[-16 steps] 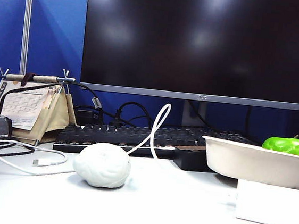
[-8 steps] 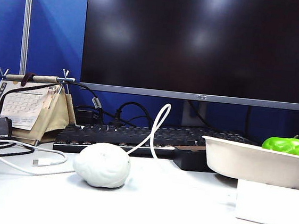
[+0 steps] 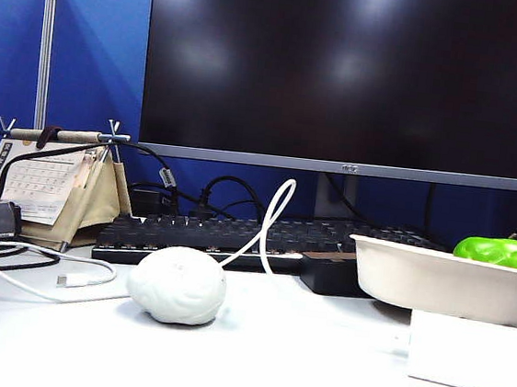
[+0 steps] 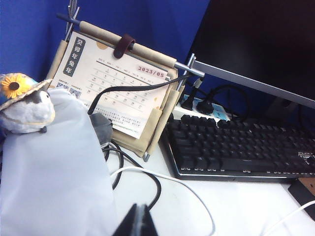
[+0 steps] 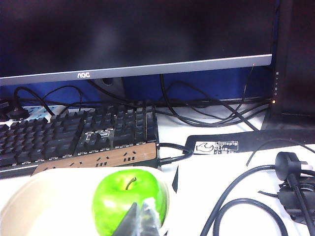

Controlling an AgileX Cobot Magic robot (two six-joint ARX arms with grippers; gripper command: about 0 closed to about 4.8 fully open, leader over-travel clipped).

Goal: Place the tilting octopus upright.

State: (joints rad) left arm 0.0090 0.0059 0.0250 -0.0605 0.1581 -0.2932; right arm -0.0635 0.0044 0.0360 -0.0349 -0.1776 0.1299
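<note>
Honestly I'm not spotting the octopus for sure. The only candidate is the whitish lump (image 3: 177,284) sitting on the worktop (image 3: 278,362) just in front of the keyboard (image 3: 235,237), and it's showing no eyes or tentacles. Both tools are pinched closed and carrying nothing: left tool (image 4: 137,222) is hanging near the calendar (image 4: 115,88), right tool (image 5: 142,216) is hovering over the apple (image 5: 129,199). Neither is anywhere near that lump. I'd confirm the toy first, then open up before reaching in.
</note>
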